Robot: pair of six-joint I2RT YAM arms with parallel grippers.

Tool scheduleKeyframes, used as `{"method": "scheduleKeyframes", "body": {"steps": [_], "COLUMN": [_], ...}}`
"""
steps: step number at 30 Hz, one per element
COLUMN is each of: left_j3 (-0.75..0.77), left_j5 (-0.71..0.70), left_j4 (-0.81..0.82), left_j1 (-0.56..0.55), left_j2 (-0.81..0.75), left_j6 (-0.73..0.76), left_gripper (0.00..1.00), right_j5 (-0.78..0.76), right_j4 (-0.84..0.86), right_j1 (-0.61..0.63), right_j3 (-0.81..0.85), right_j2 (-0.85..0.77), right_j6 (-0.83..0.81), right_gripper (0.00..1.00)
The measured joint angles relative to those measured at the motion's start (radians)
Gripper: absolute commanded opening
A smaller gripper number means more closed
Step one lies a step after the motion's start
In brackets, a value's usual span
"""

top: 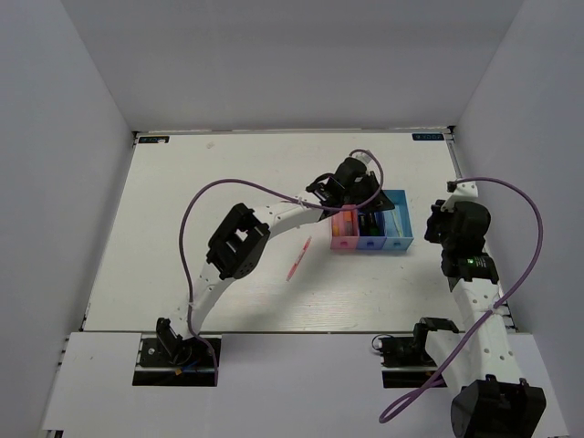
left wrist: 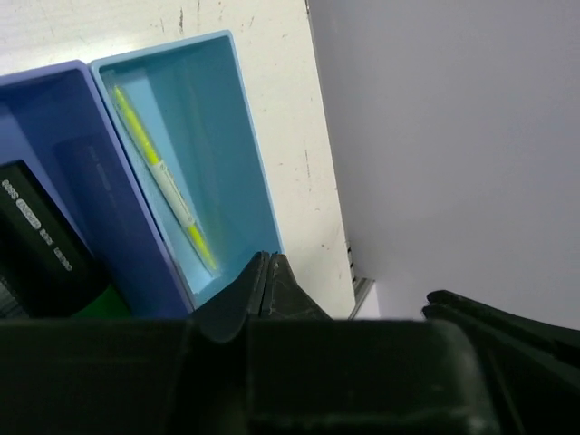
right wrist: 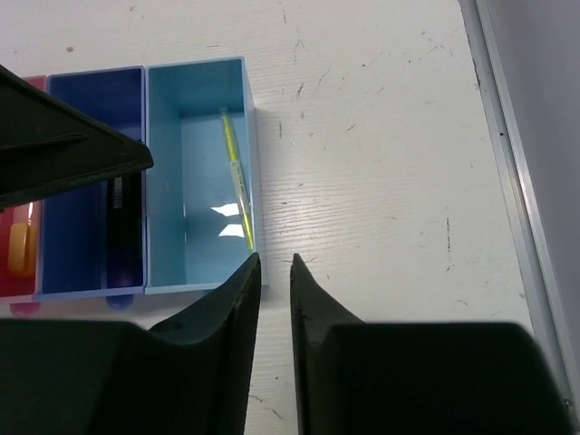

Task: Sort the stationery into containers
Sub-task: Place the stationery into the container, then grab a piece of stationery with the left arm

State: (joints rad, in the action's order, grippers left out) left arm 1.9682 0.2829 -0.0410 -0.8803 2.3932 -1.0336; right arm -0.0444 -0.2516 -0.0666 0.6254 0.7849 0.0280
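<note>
The containers (top: pixel 370 239) are three joined bins: pink, dark blue and light blue. A thin yellow stick (left wrist: pixel 163 181) lies in the light blue bin (right wrist: pixel 199 163). A dark marker with a green end (left wrist: pixel 50 249) lies in the dark blue bin (right wrist: pixel 82 181). An orange highlighter (right wrist: pixel 18 249) is in the pink bin. A thin pink pen (top: pixel 297 258) lies on the table left of the bins. My left gripper (left wrist: pixel 269 258) hovers over the bins, shut and holding nothing. My right gripper (right wrist: pixel 275 261) is just right of the light blue bin, its jaws a narrow gap apart and holding nothing.
White walls enclose the table on three sides; the right wall and its metal edge strip (right wrist: pixel 507 181) run close to the bins. Purple cables (top: pixel 219 187) loop over both arms. The left arm's elbow (top: pixel 237 242) sits low over the table's middle.
</note>
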Motion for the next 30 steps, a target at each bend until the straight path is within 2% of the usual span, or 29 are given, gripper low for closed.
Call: {"method": "scheduleKeyframes", "body": {"steps": [3,5,6,7,8,9,12,16,17,20,24,30], "left_j3": [-0.019,-0.065,-0.095,-0.135,-0.175,-0.208,-0.282,-0.376,-0.395,-0.452,-0.497,-0.517], "left_j5": [0.003,-0.015,-0.040,-0.065,-0.100,-0.143,-0.253,-0.369,-0.385,-0.418,-0.426,-0.426], "left_j4": [-0.058,-0.135,-0.193,-0.258,-0.322,-0.393,-0.563,-0.746,-0.775,-0.842,-0.877,-0.869], "left_j1": [-0.001,-0.004,-0.007,-0.012,-0.019,-0.029,-0.055,-0.072,-0.072,-0.070,-0.066,-0.057], "left_j2": [-0.036,-0.116,-0.167,-0.232,-0.303,-0.375,-0.552,-0.655,-0.647,-0.570,-0.471,-0.451], "left_j6": [0.069,0.140,0.179,0.220,0.262,0.299,0.374,0.431,0.438,0.462,0.485,0.503], "left_gripper": [0.00,0.00,0.03,0.09,0.16,0.21,0.37,0.40,0.40,0.40,0.40,0.40], "right_j5": [0.027,0.066,0.090,0.110,0.134,0.157,0.204,0.245,0.251,0.265,0.280,0.296], "right_j4": [0.000,-0.004,-0.008,-0.011,-0.013,-0.017,-0.033,-0.039,-0.039,-0.046,-0.046,-0.047], "right_j1": [-0.006,-0.011,-0.013,-0.013,-0.014,-0.015,-0.017,-0.018,-0.018,-0.018,-0.019,-0.019], "right_j3": [0.000,0.000,0.000,0.000,0.000,0.000,0.000,0.000,0.000,0.000,0.000,0.000], "right_j2": [0.000,-0.001,-0.001,0.000,0.002,0.005,0.013,0.030,0.035,0.045,0.048,0.061], "right_j6": [0.002,-0.006,-0.014,-0.024,-0.039,-0.043,-0.044,-0.051,-0.053,-0.058,-0.060,-0.061], "right_gripper": [0.59,0.59,0.52,0.21,0.05,0.00,0.00,0.03,0.08,0.11,0.12,0.12]}}
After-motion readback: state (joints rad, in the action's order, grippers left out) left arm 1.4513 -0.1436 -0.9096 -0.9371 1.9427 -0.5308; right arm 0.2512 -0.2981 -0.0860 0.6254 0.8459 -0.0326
